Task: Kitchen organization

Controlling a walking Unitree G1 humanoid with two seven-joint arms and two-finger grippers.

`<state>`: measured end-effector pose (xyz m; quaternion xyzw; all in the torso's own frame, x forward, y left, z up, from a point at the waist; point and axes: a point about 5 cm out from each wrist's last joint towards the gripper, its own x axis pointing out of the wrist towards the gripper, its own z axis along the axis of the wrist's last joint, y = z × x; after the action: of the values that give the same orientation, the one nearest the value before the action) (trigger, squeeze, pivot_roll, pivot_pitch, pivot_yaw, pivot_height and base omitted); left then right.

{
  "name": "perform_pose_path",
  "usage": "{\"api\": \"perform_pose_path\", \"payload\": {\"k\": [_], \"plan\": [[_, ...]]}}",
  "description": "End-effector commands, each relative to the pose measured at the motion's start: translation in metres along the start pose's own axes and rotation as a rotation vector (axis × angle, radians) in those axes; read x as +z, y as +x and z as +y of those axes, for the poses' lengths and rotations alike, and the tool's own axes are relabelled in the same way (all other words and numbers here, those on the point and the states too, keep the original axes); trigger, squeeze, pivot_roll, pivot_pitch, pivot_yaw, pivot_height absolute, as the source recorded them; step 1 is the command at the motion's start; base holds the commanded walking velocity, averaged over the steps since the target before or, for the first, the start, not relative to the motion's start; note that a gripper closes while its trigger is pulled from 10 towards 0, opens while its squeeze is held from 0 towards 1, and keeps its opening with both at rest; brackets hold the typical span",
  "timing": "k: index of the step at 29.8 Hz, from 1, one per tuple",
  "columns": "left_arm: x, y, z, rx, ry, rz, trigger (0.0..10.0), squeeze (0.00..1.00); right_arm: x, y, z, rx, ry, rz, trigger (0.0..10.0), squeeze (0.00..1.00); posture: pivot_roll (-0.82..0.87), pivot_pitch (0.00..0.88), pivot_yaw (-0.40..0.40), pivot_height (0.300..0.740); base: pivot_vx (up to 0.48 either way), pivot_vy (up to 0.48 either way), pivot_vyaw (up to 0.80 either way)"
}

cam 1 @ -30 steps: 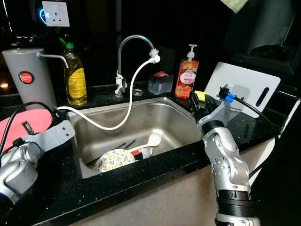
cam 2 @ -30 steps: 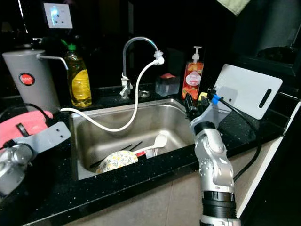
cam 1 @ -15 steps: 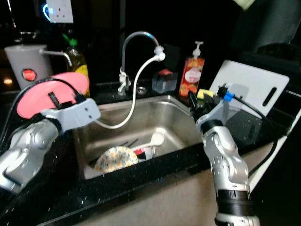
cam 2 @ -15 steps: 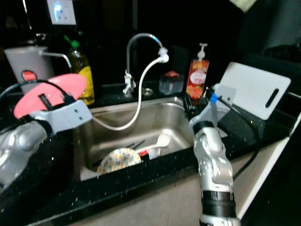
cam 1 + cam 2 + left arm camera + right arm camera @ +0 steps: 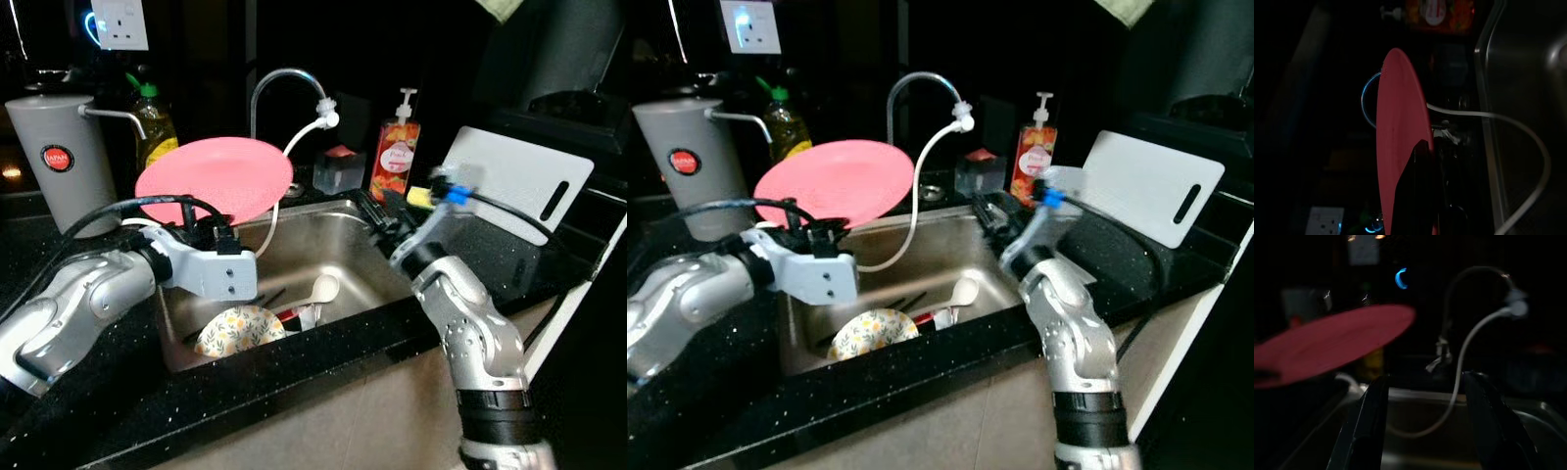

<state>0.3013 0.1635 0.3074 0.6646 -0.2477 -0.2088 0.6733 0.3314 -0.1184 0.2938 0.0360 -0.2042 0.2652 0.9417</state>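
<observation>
A pink plate [image 5: 214,179] hangs tilted above the left part of the steel sink [image 5: 338,245], and my left gripper [image 5: 209,233] is shut on its lower rim. The left wrist view has the plate [image 5: 1399,147] edge-on with a black finger [image 5: 1418,196] against it. My right gripper [image 5: 377,213] hovers open over the sink's right rim, its fingers [image 5: 1369,431] pointing toward the plate [image 5: 1332,340]. A floral bowl [image 5: 235,331] and a white spoon [image 5: 319,290] lie in the sink bottom.
A faucet [image 5: 279,83] with a white hose [image 5: 294,157] trails into the sink. A grey canister [image 5: 54,162] and a yellow detergent bottle [image 5: 152,137] stand at the back left. A soap dispenser [image 5: 399,147] and a white cutting board [image 5: 519,181] are at the right.
My left arm lifted the pink plate off the left counter and swung it rightward over the sink. My right gripper moved left, from the counter edge toward the sink.
</observation>
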Motion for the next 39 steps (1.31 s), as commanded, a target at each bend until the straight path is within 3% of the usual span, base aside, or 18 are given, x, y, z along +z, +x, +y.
{"api": "perform_pose_path", "payload": {"k": [1,3,4,7,10,11,12,14,16,25,39], "plan": [[0.011,0.000,0.008,0.015,-0.059,-0.071,10.0,0.00,-0.004,-0.006,0.007,0.110,-0.119,0.028,10.0,0.00,-0.03,0.000,-0.053,0.740,0.000,0.000,0.00],[0.011,0.000,0.008,0.015,-0.059,-0.071,10.0,0.00,-0.004,-0.006,0.007,0.110,-0.119,0.028,10.0,0.00,-0.03,0.000,-0.053,0.740,0.000,0.000,0.00],[0.014,0.000,0.011,0.023,-0.089,-0.101,10.0,0.00,-0.004,-0.009,0.008,0.159,-0.170,0.040,10.0,0.00,-0.03,0.000,-0.054,0.740,0.000,0.000,0.00],[0.014,0.000,0.013,0.039,-0.077,-0.114,10.0,0.00,-0.005,-0.013,0.008,0.207,-0.130,0.056,10.0,0.00,-0.04,0.000,-0.054,0.740,0.000,0.000,0.00],[0.011,0.001,0.010,0.091,0.036,-0.121,10.0,0.00,0.006,-0.017,-0.010,0.154,0.395,-0.029,10.0,0.00,-0.03,0.000,-0.061,0.740,0.000,0.000,0.00],[0.011,0.001,0.010,0.091,0.036,-0.121,10.0,0.00,0.006,-0.017,-0.010,0.154,0.395,-0.029,10.0,0.00,-0.03,0.000,-0.061,0.740,0.000,0.000,0.00],[0.011,0.001,0.009,0.106,0.044,-0.127,10.0,0.00,0.004,-0.015,-0.013,0.128,0.533,-0.043,10.0,0.00,-0.04,0.000,-0.062,0.740,0.000,0.000,0.00],[0.012,0.002,0.008,0.118,0.043,-0.135,10.0,0.00,0.001,-0.011,-0.013,0.126,0.680,-0.052,10.0,0.00,-0.03,0.000,-0.064,0.740,0.000,0.000,0.00],[0.012,0.002,0.007,0.118,0.044,-0.141,10.0,0.00,0.001,-0.009,-0.011,0.156,0.765,-0.058,10.0,0.00,-0.03,0.000,-0.066,0.740,0.000,0.000,0.00],[0.024,0.007,0.005,0.139,0.038,-0.195,10.0,0.00,-0.004,-0.001,-0.002,0.267,0.900,0.062,10.0,0.00,-0.04,0.000,-0.082,0.740,0.000,0.000,0.00],[0.037,0.014,-0.014,0.094,0.007,-0.242,10.0,0.00,-0.003,0.011,-0.005,0.212,0.977,0.081,10.0,0.00,-0.03,0.000,-0.090,0.740,0.000,0.000,0.00]]}}
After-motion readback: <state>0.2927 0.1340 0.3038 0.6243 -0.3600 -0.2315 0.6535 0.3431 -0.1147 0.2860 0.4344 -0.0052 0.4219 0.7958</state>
